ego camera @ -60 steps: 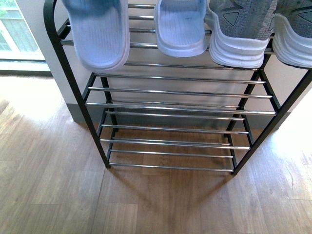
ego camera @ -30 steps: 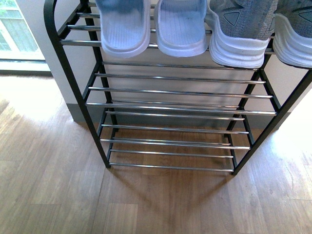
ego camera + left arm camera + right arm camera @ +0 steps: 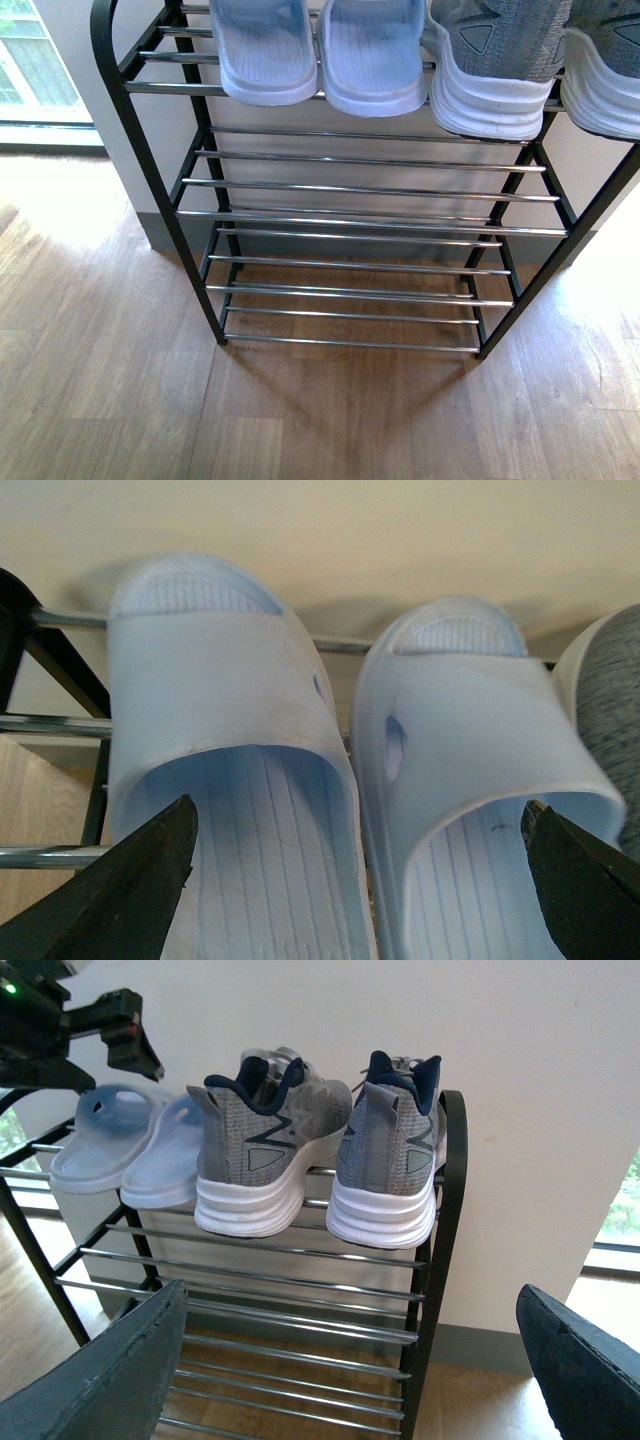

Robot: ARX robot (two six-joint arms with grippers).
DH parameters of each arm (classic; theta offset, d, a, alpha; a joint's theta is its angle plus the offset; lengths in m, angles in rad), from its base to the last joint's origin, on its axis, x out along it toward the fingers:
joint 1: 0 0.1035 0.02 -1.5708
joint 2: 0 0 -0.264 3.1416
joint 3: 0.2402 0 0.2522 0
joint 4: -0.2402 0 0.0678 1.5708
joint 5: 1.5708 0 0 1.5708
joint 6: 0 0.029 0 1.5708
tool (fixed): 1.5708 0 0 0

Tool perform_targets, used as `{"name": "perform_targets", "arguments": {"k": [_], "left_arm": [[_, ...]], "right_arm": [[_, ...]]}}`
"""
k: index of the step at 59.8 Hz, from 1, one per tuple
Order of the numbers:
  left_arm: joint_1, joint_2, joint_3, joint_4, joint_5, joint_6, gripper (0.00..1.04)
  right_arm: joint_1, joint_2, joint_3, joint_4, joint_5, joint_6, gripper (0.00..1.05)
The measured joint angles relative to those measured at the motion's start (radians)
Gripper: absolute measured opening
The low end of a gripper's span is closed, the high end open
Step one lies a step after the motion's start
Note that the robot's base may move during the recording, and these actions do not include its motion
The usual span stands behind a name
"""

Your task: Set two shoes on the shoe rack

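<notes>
Top tier: pale blue slides (image 3: 350,810) and grey sneakers (image 3: 320,1160) rest on shoe rack (image 3: 120,150).
Left gripper (image 3: 355,885): spread wide, empty.
Right gripper (image 3: 350,1380): spread, empty.
Progress: placement apparently complete; only withdrawal remains.

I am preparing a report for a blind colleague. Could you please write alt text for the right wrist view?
Two grey sneakers and two pale blue slides sit side by side, heels outward, on the top tier of a black-framed shoe rack with chrome rods, against a pale wall. The open right gripper frames the foreground; the left arm hovers over the slides.
</notes>
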State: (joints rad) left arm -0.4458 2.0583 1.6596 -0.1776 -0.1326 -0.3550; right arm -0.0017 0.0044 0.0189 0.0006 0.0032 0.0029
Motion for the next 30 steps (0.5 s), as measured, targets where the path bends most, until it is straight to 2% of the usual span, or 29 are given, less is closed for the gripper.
{"name": "perform_targets", "arguments": {"k": [18,30], "left_arm": [[-0.023,-0.328,-0.359,0.208,-0.150,0.029,0.95],[-0.022,-0.706,-0.753,0.321,-0.358,0.046,0.95]], "right_arm": [[0.000,0.000,0.000,0.000,0.000,0.000,0.95],[0.000,0.000,0.000,0.000,0.000,0.000,0.95]]}}
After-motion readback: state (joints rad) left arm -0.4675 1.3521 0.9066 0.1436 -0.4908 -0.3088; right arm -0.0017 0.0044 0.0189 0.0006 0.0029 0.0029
